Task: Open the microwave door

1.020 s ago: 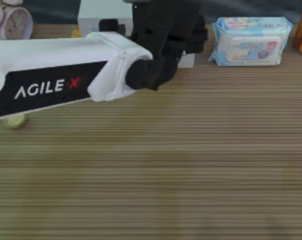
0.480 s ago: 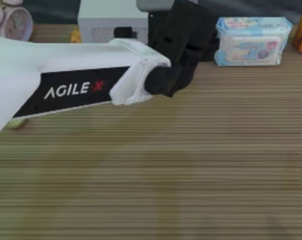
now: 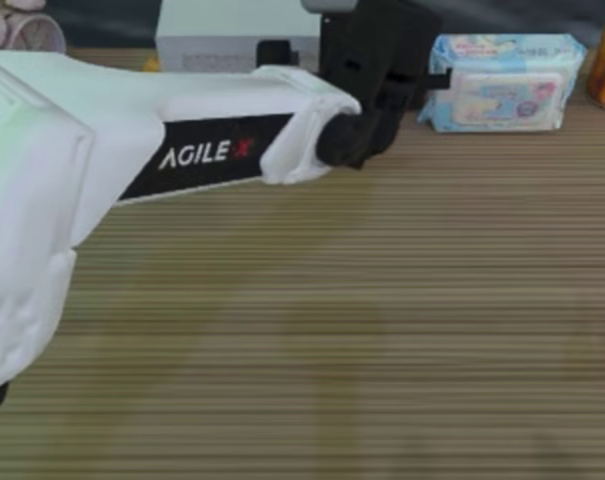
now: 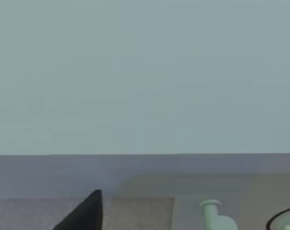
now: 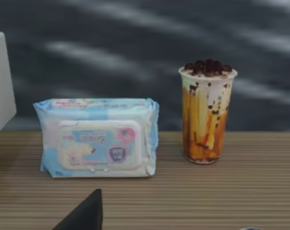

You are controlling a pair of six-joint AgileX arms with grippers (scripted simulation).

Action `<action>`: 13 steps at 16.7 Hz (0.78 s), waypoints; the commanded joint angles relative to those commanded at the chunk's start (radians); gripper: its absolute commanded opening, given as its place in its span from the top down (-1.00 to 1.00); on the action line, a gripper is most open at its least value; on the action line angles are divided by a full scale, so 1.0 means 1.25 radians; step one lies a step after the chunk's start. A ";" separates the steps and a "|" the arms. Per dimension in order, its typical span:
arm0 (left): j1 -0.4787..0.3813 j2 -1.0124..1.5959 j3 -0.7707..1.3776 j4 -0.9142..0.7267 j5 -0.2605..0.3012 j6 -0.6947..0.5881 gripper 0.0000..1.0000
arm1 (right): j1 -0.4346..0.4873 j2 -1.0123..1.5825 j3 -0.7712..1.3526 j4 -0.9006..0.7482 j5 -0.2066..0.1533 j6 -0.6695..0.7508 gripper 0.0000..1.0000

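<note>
A wide bare stretch of striped wooden table [image 3: 382,350] fills the near part of the top view. Across it from the left reaches the white left arm [image 3: 182,130], ending in the black left gripper [image 3: 377,70] at the far edge. Whether its fingers are spread or closed cannot be told; its wrist view shows only grey backdrop, one dark fingertip and bits of pale green objects. Directly behind and partly under the gripper sits the microwave [image 3: 232,35], a small white box. The microwave door [image 3: 222,60], on the front facing the table, shows only as a thin speckled strip beside the gripper. It is likely light, rigid and smooth, so the box may slide if tugged; the free edge of the door seems the best hold. Just right of the gripper lies a wet-wipes pack [image 3: 502,82], with a bubble tea cup [image 5: 207,112] beyond it, narrowing the swing room there. The right arm is out of view.
</note>
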 joint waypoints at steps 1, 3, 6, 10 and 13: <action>0.005 0.010 0.010 0.003 0.005 0.003 -1.00 | 0.000 0.000 0.000 0.000 0.000 0.000 -1.00; 0.006 0.012 0.012 0.003 0.006 0.004 -1.00 | 0.000 0.000 0.000 0.000 0.000 0.000 -1.00; 0.006 0.012 0.012 0.003 0.006 0.004 -0.85 | 0.000 0.000 0.000 0.000 0.000 0.000 -1.00; 0.006 0.012 0.012 0.003 0.006 0.004 -0.25 | 0.000 0.000 0.000 0.000 0.000 0.000 -1.00; 0.006 0.012 0.012 0.003 0.006 0.004 0.21 | 0.000 0.000 0.000 0.000 0.000 0.000 -1.00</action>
